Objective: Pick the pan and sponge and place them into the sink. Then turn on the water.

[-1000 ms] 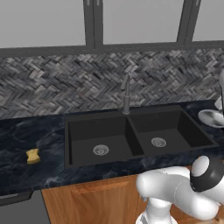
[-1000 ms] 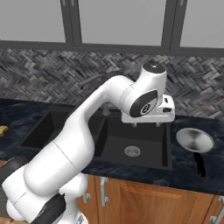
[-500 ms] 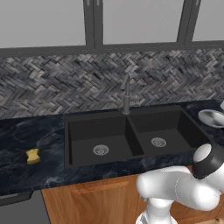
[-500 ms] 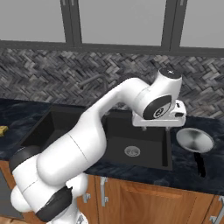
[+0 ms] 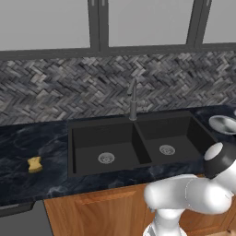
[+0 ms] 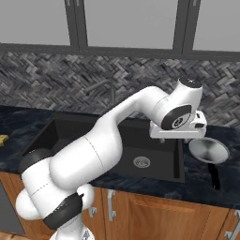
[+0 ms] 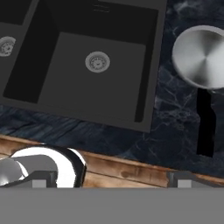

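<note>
Left base view shows sponge [image 5: 34, 164]; hand view, pan [image 7: 201, 57].

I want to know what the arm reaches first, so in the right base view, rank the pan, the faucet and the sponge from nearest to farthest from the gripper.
1. The pan, on the counter right of the sink, just beside and below the gripper.
2. The faucet, behind the sink, off to the left.
3. The sponge, at the far left edge of the counter.

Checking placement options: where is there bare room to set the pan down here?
Both basins of the black recessed sink lie bare around their drains. The dark counter between the small yellow sponge and the sink is free. The round grey metal pan crowds the counter beyond the sink's other end.
</note>
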Robot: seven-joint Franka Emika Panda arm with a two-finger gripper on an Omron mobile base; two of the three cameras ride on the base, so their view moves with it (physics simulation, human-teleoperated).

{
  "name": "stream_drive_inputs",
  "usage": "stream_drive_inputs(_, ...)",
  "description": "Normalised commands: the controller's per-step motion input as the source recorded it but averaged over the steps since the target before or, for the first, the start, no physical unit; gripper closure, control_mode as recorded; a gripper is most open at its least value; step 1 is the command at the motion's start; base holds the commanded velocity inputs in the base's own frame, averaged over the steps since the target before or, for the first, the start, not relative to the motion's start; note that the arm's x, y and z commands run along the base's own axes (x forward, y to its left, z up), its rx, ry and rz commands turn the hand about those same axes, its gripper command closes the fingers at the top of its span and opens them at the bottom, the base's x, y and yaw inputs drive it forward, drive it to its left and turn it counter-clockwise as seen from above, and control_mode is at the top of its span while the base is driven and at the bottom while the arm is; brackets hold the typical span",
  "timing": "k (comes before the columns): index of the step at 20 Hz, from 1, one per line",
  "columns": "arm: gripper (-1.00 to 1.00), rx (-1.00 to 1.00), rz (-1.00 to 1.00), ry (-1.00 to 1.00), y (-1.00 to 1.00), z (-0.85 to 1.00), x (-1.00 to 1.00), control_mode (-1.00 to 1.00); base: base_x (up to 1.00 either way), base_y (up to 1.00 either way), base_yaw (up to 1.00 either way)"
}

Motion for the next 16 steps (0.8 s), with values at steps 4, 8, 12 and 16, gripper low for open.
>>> stream_drive_inputs(4, -1.00, 0.00, 0.00, 0.05, -0.26, -0.20, 0.07, -1.00, 0.00, 0.00, 0.00)
stream_drive_inputs(8, -1.00, -0.01, 0.00, 0.03, -0.25, -0.20, 0.07, -1.00, 0.00, 0.00, 0.00)
stream_drive_inputs(12, -1.00, -0.02, 0.00, 0.00, -0.26, -0.16, 0.01, -1.00, 0.00, 0.00, 0.00)
stream_drive_inputs(16, -1.00, -0.02, 0.00, 0.00, -0.27, -0.18, 0.00, -1.00, 0.00, 0.00, 0.00)
